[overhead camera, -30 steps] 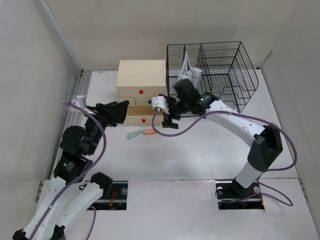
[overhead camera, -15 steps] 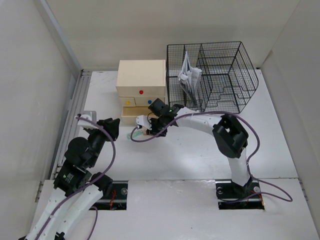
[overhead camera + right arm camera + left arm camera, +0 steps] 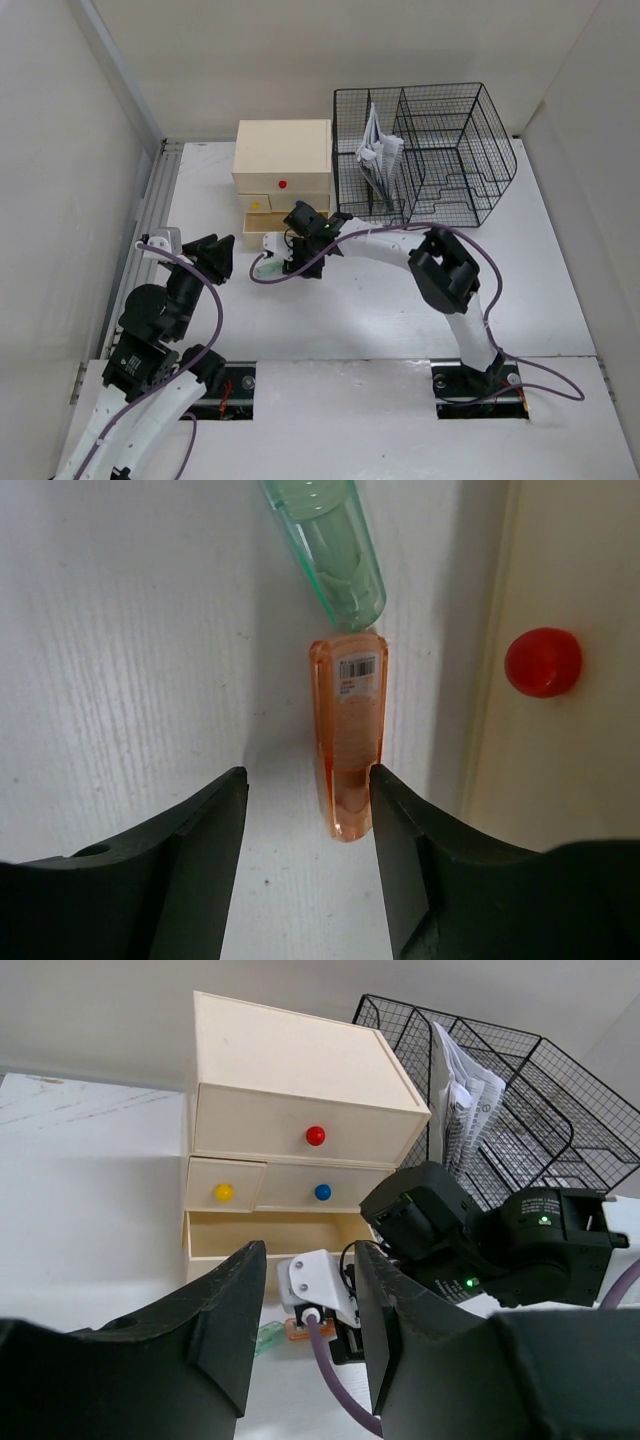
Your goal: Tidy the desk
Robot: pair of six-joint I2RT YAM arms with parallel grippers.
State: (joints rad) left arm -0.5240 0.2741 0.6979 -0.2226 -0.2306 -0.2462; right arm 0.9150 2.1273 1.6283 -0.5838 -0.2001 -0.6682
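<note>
**Desk-tidying cell, seen from overhead and from both wrists.** The desk (image 3: 380, 310), a white tabletop with a metal rail (image 3: 155, 200) down its left edge, spans the whole cell and carries everything else. The right gripper (image 3: 307, 780) is down at the desktop just in front of the drawer box (image 3: 283, 150). Its jaws are wide, and the orange marker (image 3: 347, 750) lies between them, closer to one finger and not yet pinched. This looks like an approach to a grasp. The likely aim is the bottom drawer alongside, which seems pulled out and shows its red knob (image 3: 543, 662). The green marker (image 3: 330, 550) lies on the desk left of the orange one, their ends meeting. The left gripper (image 3: 308, 1255) is held above the near-left desk with its jaws partly open and empty, aimed at the box. It appears parked clear of the working arm. Count:
- two arms
- two markers
- one drawer box, with three knobs on its shut fronts, red (image 3: 315, 1136), yellow (image 3: 223, 1192) and blue (image 3: 322, 1192), plus the fourth on the low drawer
- one wire organizer (image 3: 420, 88) at far right
- one sheaf of papers (image 3: 378, 150) standing in the organizer's left compartment, seemingly already filed
</note>
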